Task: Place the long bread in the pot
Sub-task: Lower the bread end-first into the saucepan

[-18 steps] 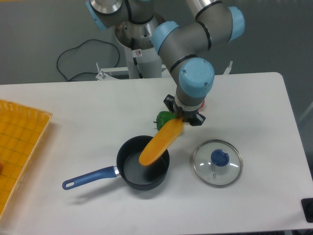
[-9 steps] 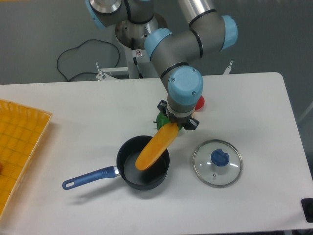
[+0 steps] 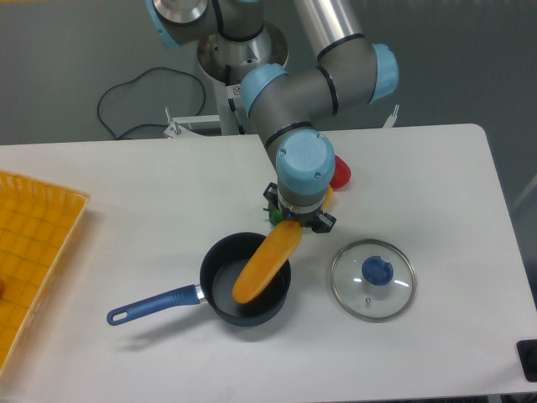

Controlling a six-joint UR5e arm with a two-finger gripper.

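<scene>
Above the far-right rim of the pot (image 3: 245,279), the pincer (image 3: 295,222) points downward and is closed on the upper end of the long bread (image 3: 267,264). The fingertips themselves are largely hidden under the blue wrist cap, so the exact finger contact cannot be told.

The long bread hangs tilted, its upper end at the pincer and its lower, rounded end down inside the pot's opening, towards the middle of the bowl. Its upper part crosses the pot's far-right rim; whether it touches the rim or the pot floor cannot be told.

The pot stands upright on the white surface (image 3: 126,180), its blue handle (image 3: 154,304) reaching out to the left and towards the camera. To the right of the pot, apart from it, lies a round glass lid (image 3: 372,280) with a blue knob. A narrow strip of bare surface separates lid and pot.

Beyond the pot, close behind the pincer, sit a green item (image 3: 273,213), partly hidden, and a red item (image 3: 341,173), with a sliver of yellow between them. Far to the left of the pot, an orange tray (image 3: 33,243) lies at the surface's edge. Open surface lies between tray and pot.
</scene>
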